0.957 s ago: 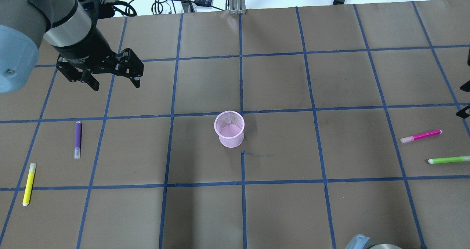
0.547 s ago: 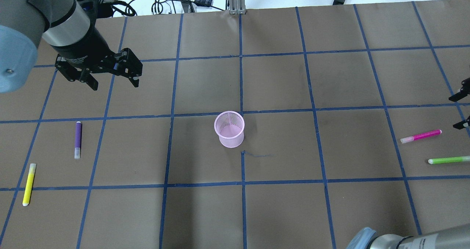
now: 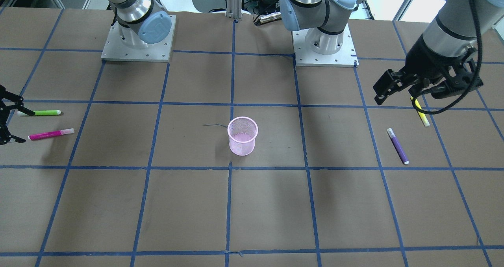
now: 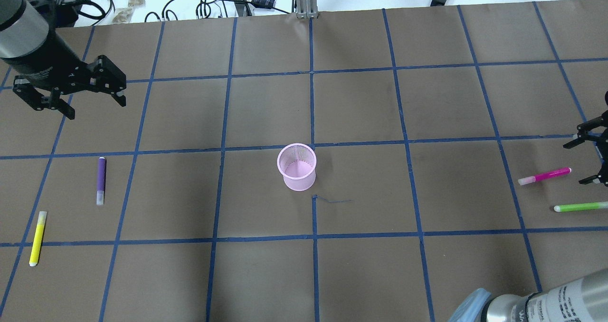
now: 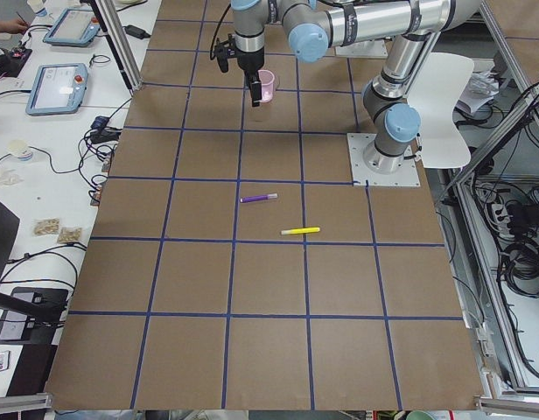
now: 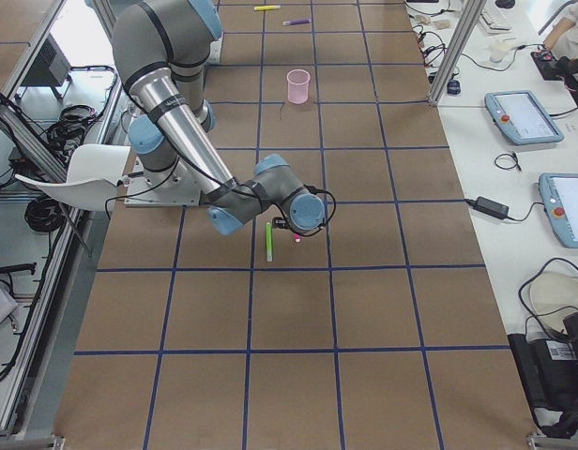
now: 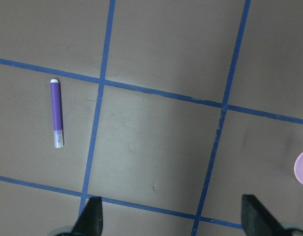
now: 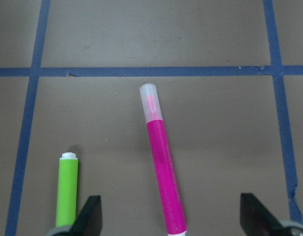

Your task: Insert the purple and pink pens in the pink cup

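The pink mesh cup (image 4: pixel 297 166) stands upright at the table's middle and also shows in the front view (image 3: pixel 242 135). The purple pen (image 4: pixel 100 180) lies flat on the left side, and the left wrist view shows it (image 7: pixel 56 113). My left gripper (image 4: pixel 95 109) is open and empty, hovering beyond the purple pen and apart from it. The pink pen (image 4: pixel 544 175) lies flat at the right. My right gripper (image 4: pixel 575 164) is open and empty just right of the pink pen's end. In the right wrist view the pink pen (image 8: pixel 163 169) lies between the open fingers.
A yellow pen (image 4: pixel 37 237) lies at the near left. A green pen (image 4: pixel 580 206) lies next to the pink pen and shows in the right wrist view (image 8: pixel 67 191). Cables (image 4: pixel 213 4) lie past the table's far edge. The arm bases (image 3: pixel 138 38) stand at the robot's side.
My left gripper has moved left, still open. My right gripper has come in from the right edge and down toward the pink pen's end. The pens and cup have not moved.
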### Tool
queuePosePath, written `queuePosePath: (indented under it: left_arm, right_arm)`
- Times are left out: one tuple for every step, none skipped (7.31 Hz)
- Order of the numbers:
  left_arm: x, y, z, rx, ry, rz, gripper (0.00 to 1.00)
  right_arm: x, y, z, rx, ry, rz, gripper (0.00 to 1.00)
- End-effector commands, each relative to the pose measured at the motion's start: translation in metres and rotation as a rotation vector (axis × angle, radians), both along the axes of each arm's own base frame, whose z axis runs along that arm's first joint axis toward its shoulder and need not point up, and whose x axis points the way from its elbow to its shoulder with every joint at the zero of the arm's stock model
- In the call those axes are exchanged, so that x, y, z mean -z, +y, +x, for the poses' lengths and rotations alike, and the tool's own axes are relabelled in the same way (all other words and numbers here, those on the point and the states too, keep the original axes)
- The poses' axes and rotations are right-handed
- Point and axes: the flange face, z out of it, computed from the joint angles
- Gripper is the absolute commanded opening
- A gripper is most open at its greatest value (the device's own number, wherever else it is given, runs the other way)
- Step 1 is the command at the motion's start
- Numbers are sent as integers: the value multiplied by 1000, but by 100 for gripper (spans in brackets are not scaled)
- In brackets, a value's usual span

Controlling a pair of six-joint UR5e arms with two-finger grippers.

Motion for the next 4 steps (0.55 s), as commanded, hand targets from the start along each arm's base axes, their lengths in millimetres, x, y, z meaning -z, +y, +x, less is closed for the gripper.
queuePosePath:
  left_arm:
    - [27,-7,59,-95,7,23,100]
    - [58,-18,71,-98,5,24,100]
    - [102,-20,85,-93,-44,43,100]
    - [126,-17,103,-95,-52,61,100]
  right_arm:
    - [18,1,1,-137,-40,-40,100]
    - [33,1,3,-179,-71,-59,100]
    - [37,1,4,-189,-76,-59,100]
    - [41,4,7,-190,-84,-54,100]
